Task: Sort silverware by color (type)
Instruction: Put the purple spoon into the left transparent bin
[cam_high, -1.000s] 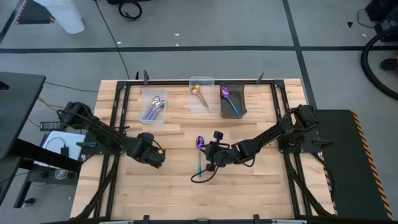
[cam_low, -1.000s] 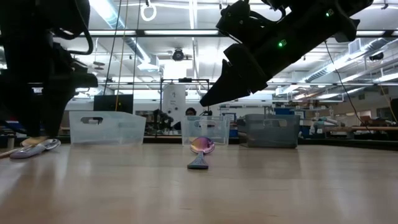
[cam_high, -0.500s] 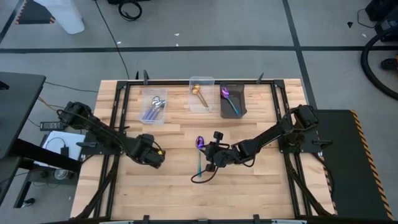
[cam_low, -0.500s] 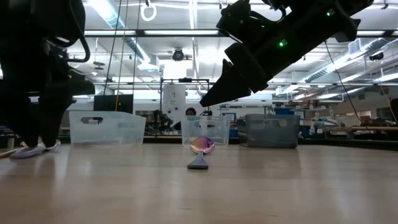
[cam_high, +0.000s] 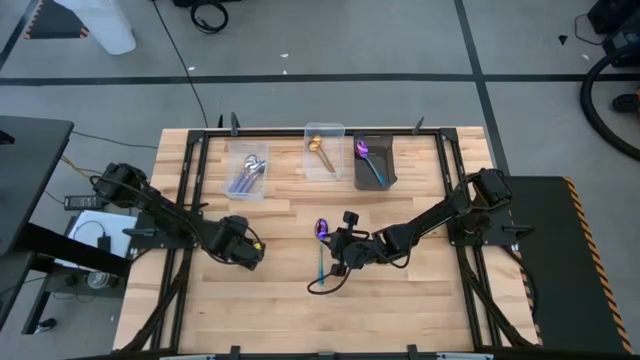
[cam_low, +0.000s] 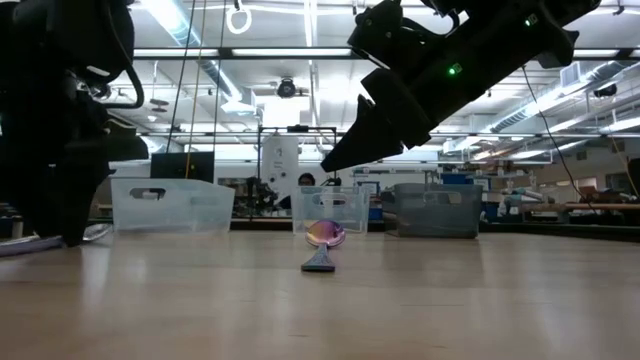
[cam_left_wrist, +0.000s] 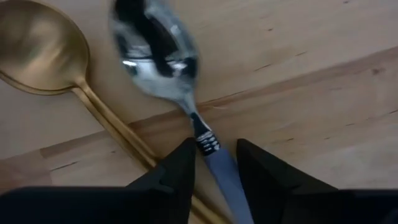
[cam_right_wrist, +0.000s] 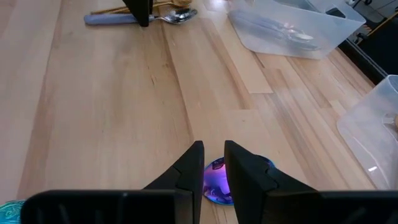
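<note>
A silver spoon with a blue-grey handle (cam_left_wrist: 186, 93) lies flat on the table beside a gold spoon (cam_left_wrist: 56, 68). My left gripper (cam_left_wrist: 214, 149) is down at the table (cam_high: 245, 252), open, pointing down, with one finger on each side of the silver spoon's handle, just behind the neck. An iridescent purple spoon with a teal handle (cam_high: 321, 245) lies flat at the table's middle. My right gripper (cam_right_wrist: 212, 152) hovers above it (cam_low: 335, 160), its fingers a narrow gap apart, with the spoon's bowl (cam_right_wrist: 219, 180) showing below them. My left gripper has its fingers (cam_left_wrist: 180, 168) across the silver spoon's handle near the neck (cam_left_wrist: 208, 144), coming from above. Whether they touch the handle I cannot tell. The spoon lies flat on the table.
Three bins stand in a row at the far edge: a clear one (cam_high: 248, 172) with silver spoons, a clear one (cam_high: 323, 150) with a gold spoon, and a dark one (cam_high: 373, 162) with an iridescent spoon. A black cable loops near the iridescent spoon's handle (cam_high: 318, 288).
My left gripper has come down to the table over the silver spoon, and in the low view it now hides most of that spoon. The silver spoon has shifted a little; the iridescent spoon has not moved.
</note>
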